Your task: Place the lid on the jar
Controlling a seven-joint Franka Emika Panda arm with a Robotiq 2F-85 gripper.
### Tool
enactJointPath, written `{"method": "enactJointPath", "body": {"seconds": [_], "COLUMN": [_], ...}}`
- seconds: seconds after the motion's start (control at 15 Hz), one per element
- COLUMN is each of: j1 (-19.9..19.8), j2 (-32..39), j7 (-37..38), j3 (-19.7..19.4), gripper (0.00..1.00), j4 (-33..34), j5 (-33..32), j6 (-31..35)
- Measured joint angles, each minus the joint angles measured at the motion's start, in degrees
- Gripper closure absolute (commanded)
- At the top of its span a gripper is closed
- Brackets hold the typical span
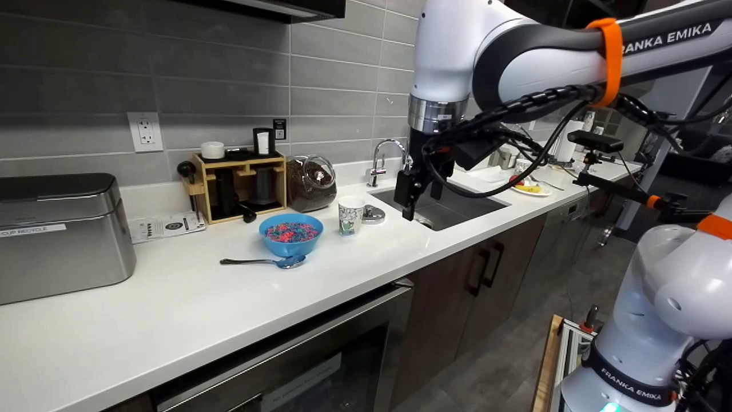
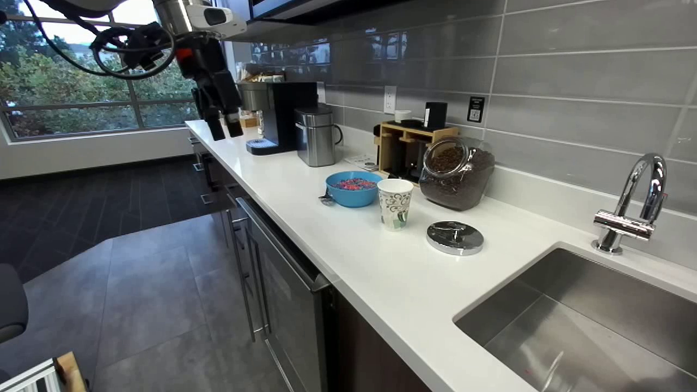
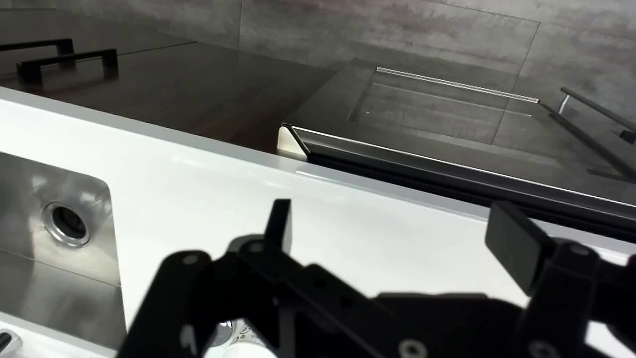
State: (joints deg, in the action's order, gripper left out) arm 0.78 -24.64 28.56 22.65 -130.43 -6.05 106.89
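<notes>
Grey tiled wall [image 1: 217, 86], wide window [image 2: 54, 90]

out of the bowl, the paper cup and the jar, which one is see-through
The rounded jar: its dark brown contents show through its clear wall. The blue bowl and the patterned paper cup have opaque walls.

Vivid blue, that bowl [image 2: 354, 200], pink and blue bits [image 1: 292, 232] inside! Beside it, a white cup [image 2: 395, 204], grey swirls and green; wallward of the bowl, a clear jar [image 1: 310, 189] showing dark brown; apart from the bowl, a lid [image 2: 455, 238] shining silver.
</notes>
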Motion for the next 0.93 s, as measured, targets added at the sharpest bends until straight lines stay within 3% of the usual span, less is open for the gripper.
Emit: {"method": "enactJointPath", "body": {"seconds": [0.4,0.93], "j1": [0.4,-0.8], "j2": [1.5,13.0], "j7": [0.0,-0.5], "j3": [-4.2,-13.3], "gripper": [0.0,0.0], "j4": [1.3,9.7], "j5": [-1.0,-0.3], "j6": [2.1,9.9]}}
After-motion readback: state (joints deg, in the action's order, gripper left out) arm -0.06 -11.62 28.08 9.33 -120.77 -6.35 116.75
